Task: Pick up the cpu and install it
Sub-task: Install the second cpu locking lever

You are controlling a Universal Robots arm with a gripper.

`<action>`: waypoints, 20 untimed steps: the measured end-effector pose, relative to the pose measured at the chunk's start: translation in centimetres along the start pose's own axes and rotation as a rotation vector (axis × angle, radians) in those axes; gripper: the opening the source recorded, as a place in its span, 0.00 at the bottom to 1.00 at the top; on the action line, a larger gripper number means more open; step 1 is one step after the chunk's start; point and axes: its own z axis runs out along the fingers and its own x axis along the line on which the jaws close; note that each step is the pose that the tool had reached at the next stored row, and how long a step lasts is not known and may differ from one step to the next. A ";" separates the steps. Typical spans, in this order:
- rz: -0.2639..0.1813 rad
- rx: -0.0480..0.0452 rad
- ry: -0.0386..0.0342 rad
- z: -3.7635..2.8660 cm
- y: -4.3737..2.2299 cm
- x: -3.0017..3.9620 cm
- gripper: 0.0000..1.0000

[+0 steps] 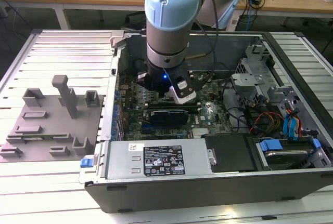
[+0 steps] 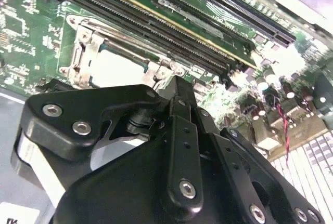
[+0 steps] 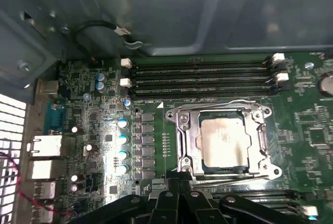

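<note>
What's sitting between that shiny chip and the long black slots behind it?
In the first wrist view, the metal socket frame borders the cpu; beyond it a narrow strip of green board, then the memory slots.

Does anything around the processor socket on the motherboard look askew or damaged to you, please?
Nothing stands out. In the first wrist view the cpu lies flat and square inside the metal socket frame, its edges parallel to the frame, and the memory slots beside it look intact.
</note>
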 end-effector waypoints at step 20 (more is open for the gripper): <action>0.003 0.0488 0.0025 -1.13 1.66 -4.47 0.11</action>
